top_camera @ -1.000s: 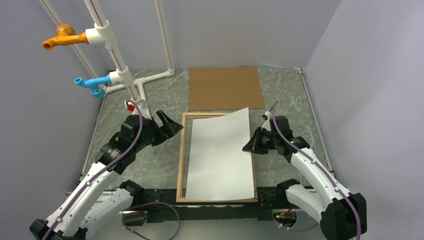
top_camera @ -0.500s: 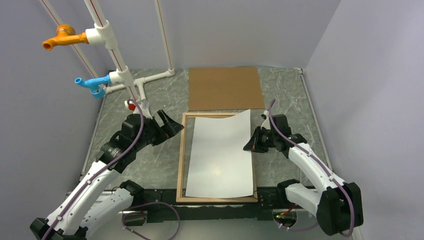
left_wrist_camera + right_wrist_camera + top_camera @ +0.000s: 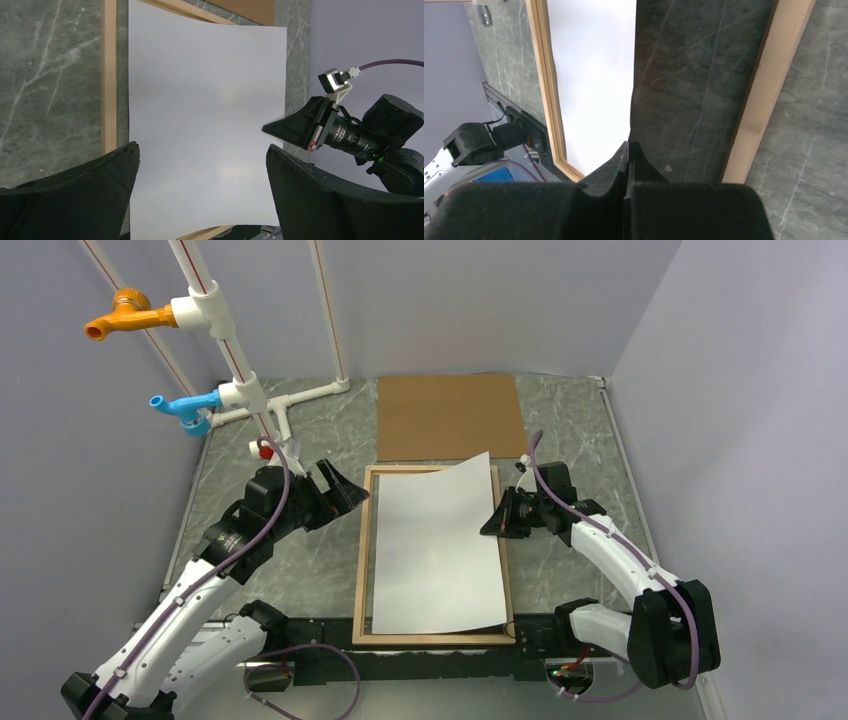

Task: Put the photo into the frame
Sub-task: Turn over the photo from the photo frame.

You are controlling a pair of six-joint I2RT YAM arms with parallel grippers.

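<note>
The photo [image 3: 435, 540] shows a plain white paper back, smooth with a faint sheen. The frame [image 3: 361, 560] is pale bare wood, matt. The brown board [image 3: 450, 417] at the upper middle looks like matt card. The table [image 3: 300, 570] is smooth grey-green marbled stone. The pipes [image 3: 232, 358] at the upper left are glossy white plastic. The left gripper [image 3: 202, 147] has matt black fingers [image 3: 70, 195].

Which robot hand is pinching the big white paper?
The right gripper: its fingers are shut on the right edge of the photo. The left gripper hangs open by the frame, holding nothing.
</note>
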